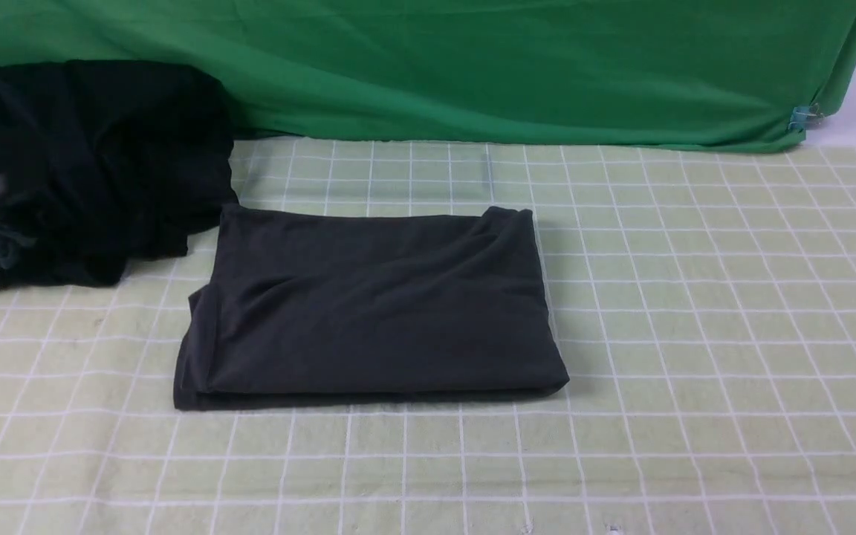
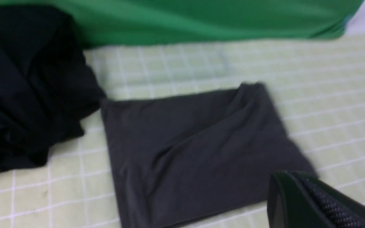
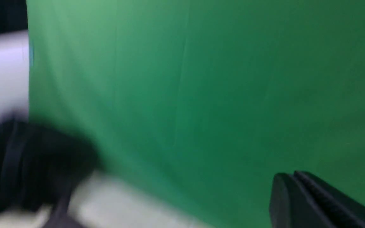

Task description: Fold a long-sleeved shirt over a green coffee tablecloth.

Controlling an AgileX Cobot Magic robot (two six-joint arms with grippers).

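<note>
Apparently done: shirt folded, both arms clear of it.

Long-sleeved shirt (image 1: 372, 308) lies as a flat charcoal rectangle in the middle of the green coffee tablecloth (image 1: 695, 334), layers stacked, edges roughly squared, a few soft creases on top; no sleeve or logo showing. Judged complete or nearly so, at most a tidy-up left. Black garment pile (image 1: 79, 167) sits just beside its far-left corner, plain green drape (image 1: 472, 67) behind. Left gripper (image 2: 315, 202): only one dark ribbed finger shows at the frame corner, above the shirt's edge, holding nothing; fully shut. Right gripper (image 3: 315, 202): one finger edge against the drape, blurred, empty; fully shut too.
</note>
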